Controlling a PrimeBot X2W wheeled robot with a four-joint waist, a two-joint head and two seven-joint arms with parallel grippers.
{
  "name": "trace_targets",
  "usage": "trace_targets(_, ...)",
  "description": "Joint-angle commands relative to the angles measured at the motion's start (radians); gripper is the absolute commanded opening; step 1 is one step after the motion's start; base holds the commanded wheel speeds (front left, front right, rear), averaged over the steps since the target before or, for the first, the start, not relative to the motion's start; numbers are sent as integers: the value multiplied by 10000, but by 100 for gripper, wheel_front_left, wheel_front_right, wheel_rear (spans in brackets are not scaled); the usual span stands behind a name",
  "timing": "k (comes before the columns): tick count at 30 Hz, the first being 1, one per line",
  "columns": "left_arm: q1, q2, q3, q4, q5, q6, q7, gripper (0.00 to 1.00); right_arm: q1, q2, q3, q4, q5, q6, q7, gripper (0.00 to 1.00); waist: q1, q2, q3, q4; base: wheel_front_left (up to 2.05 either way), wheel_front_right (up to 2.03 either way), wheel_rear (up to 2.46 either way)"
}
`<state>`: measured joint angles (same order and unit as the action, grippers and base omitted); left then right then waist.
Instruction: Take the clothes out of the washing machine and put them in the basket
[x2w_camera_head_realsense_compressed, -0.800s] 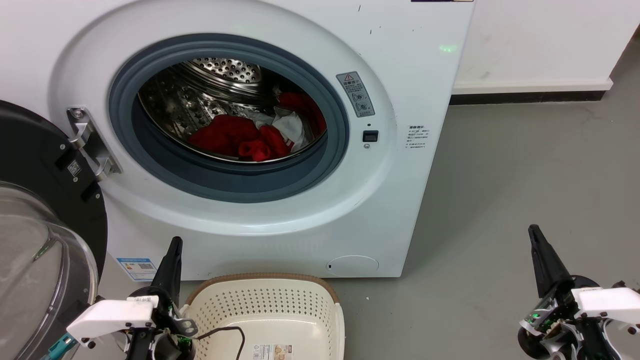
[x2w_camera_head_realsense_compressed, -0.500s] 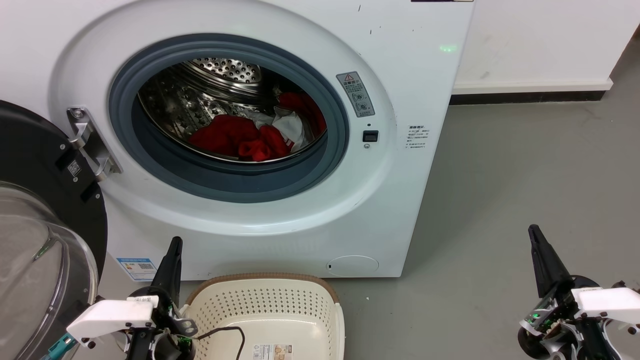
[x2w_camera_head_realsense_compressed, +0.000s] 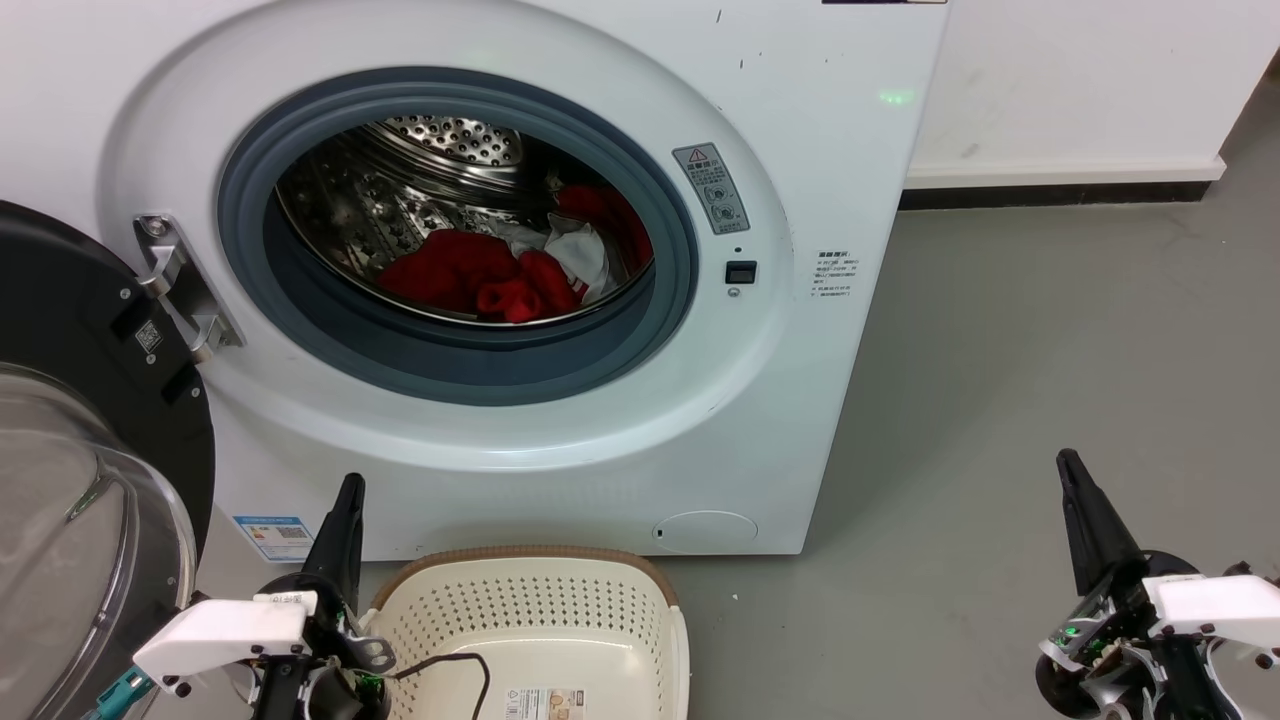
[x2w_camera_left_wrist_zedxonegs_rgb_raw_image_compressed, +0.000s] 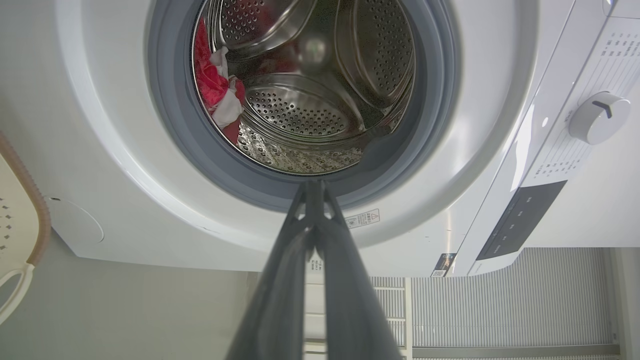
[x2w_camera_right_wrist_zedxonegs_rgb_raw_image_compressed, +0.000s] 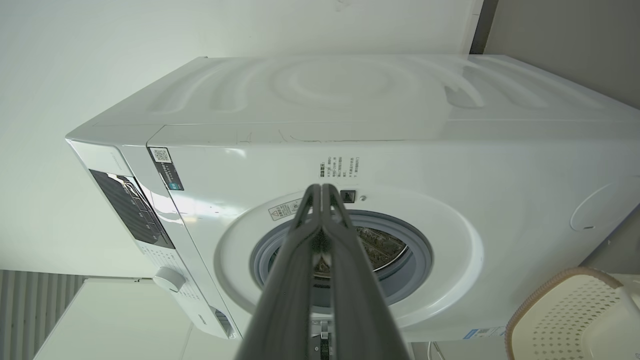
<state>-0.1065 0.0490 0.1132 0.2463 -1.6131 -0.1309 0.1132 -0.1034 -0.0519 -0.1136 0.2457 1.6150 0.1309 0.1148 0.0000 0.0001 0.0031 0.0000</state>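
Observation:
The white washing machine (x2w_camera_head_realsense_compressed: 800, 400) stands open, its black-framed glass door (x2w_camera_head_realsense_compressed: 70, 480) swung out to the left. Red and white clothes (x2w_camera_head_realsense_compressed: 510, 265) lie in the bottom of the steel drum (x2w_camera_head_realsense_compressed: 400, 190); the left wrist view shows the clothes (x2w_camera_left_wrist_zedxonegs_rgb_raw_image_compressed: 215, 85) at the drum's left side. The cream basket (x2w_camera_head_realsense_compressed: 540, 620) sits on the floor below the porthole, nothing in the part that shows. My left gripper (x2w_camera_head_realsense_compressed: 350, 487) is shut, raised well above the basket and pointing level at the machine's front. My right gripper (x2w_camera_head_realsense_compressed: 1068, 462) is shut, over bare floor at the lower right. Both hold nothing.
Grey floor (x2w_camera_head_realsense_compressed: 1050, 330) spreads right of the machine, up to a white wall with a dark skirting (x2w_camera_head_realsense_compressed: 1060, 190). The open door crowds the left side near my left arm. A black cable (x2w_camera_head_realsense_compressed: 450, 665) hangs over the basket's near edge.

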Motion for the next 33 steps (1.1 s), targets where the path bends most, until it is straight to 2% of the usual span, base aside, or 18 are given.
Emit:
trace_targets(1, 0, 0, 0, -1, 0, 0, -1, 100, 0, 0, 0, 0, -1, 0, -1, 100, 0, -1, 0, 0, 0, 0, 0)
trace_targets(13, 310, -27, 30, -63, 517, 4, -424, 100, 290, 11, 76, 56, -622, -2, -412, 100, 0, -1, 15, -2, 0, 0, 0)
trace_targets(18, 333, -23, 107, -328, 1408, 81, -664, 100, 339, 9, 51, -138, -1306, -2, -653, 100, 0, -1, 33, -3, 0, 0, 0)
trace_targets(33, 551, -12, -204, -1351, 4440, 710, -1304, 100, 539, 6, 230, -1283, -4521, -2, -1298, 100, 0, -1, 69, 6, 0, 0, 0)
